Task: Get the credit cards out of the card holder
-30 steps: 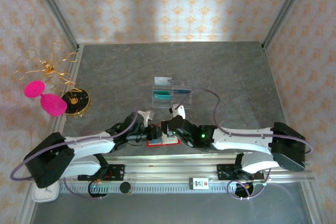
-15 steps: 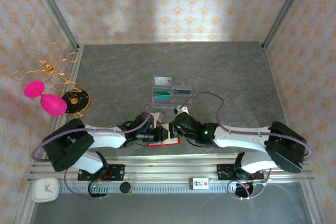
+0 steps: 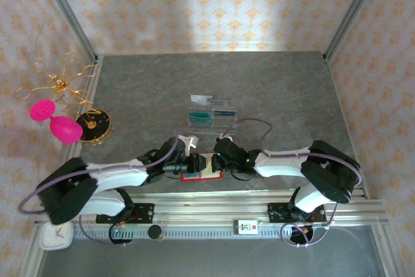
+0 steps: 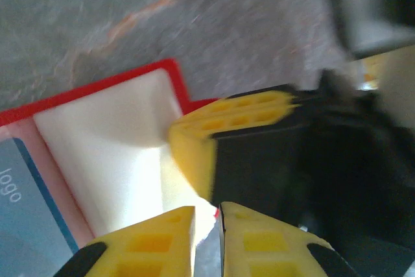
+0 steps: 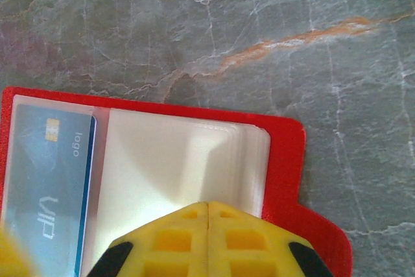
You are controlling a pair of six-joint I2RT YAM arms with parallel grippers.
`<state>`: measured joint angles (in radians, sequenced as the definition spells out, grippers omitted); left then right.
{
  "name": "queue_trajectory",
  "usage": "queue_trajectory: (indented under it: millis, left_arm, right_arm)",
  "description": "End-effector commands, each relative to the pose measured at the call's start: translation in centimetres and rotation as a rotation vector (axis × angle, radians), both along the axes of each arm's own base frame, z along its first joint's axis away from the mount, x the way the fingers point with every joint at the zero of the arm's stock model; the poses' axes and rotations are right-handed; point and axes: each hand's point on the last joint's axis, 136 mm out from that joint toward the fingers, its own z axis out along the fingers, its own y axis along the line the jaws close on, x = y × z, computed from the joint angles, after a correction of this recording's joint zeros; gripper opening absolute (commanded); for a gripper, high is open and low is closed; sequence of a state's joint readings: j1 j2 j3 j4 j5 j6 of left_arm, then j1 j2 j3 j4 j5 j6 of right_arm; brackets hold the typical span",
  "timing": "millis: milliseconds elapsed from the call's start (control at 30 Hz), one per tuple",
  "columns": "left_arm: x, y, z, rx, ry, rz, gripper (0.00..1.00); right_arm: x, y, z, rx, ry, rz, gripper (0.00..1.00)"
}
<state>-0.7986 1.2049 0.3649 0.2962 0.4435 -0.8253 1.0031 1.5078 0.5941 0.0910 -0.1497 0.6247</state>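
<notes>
Over the last second the right arm (image 3: 292, 160) has drawn its elbow in from the table's right side, and both wrists have closed in over the wallet. The left arm (image 3: 117, 174) reaches in from the other side.

The red card holder (image 5: 285, 160) lies open on the marbled grey table (image 3: 279, 89), near the front edge. A teal card (image 3: 200, 119) and a dark blue card (image 3: 225, 113) sit in the clear tray (image 3: 211, 103) farther back. A blue-grey VIP card (image 5: 48, 180) sits in the wallet's left sleeve.

The right gripper (image 5: 207, 225) has its fingertips pressed together over the pale inner leaves. The left gripper (image 4: 207, 238) shows only a slit between its tips; whether it pinches anything I cannot tell.

The card looks thin, stiff, light and slick, and snug in its sleeve. It is probably best pinched at an exposed short edge, with the light wallet pinned down.
</notes>
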Motion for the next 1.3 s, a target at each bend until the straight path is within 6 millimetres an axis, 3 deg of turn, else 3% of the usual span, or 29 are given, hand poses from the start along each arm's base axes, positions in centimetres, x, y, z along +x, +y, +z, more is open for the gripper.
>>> queue_trajectory:
  millis: [0,133,333,433,500,567,700,900,1067,1267]
  left_arm:
    - [0.4,3.8,-0.6,0.086,-0.028,0.107,0.18]
    - [0.1,6.9,-2.6,0.116,0.013,0.173,0.15]
    - [-0.3,7.6,-5.1,0.159,0.041,0.175,0.13]
    - [-0.4,7.9,-5.8,0.191,0.056,0.164,0.11]
    - [-0.5,7.8,-5.6,0.184,0.048,0.161,0.11]
    - [-0.4,7.9,-5.5,0.185,0.038,0.166,0.12]
    - [-0.4,7.8,-5.4,0.176,0.034,0.162,0.12]
    - [-0.5,8.0,-5.2,0.164,0.019,0.168,0.16]
    - [-0.5,7.9,-4.9,0.154,0.013,0.165,0.19]
    - [-0.4,7.9,-4.8,0.149,0.005,0.167,0.21]
  right_arm:
    - [-0.8,-2.8,-1.8,-0.101,0.029,-0.043,0.00]
    - [-0.7,-2.5,-1.7,-0.100,0.028,-0.033,0.00]
    - [-0.5,-1.7,-1.4,-0.097,0.031,-0.012,0.00]
    - [0.1,-1.1,0.6,-0.079,-0.017,0.016,0.02]
    - [0.2,-0.2,2.9,-0.039,-0.056,0.060,0.13]
    - [-0.1,1.4,5.3,0.031,-0.072,0.132,0.24]
    - [-1.1,4.6,7.3,0.138,-0.026,0.238,0.29]
    - [-2.7,8.1,5.0,0.210,0.127,0.351,0.30]
    - [-2.2,7.9,2.5,0.144,0.161,0.318,0.30]
    - [-2.3,7.2,1.1,0.090,0.171,0.299,0.30]
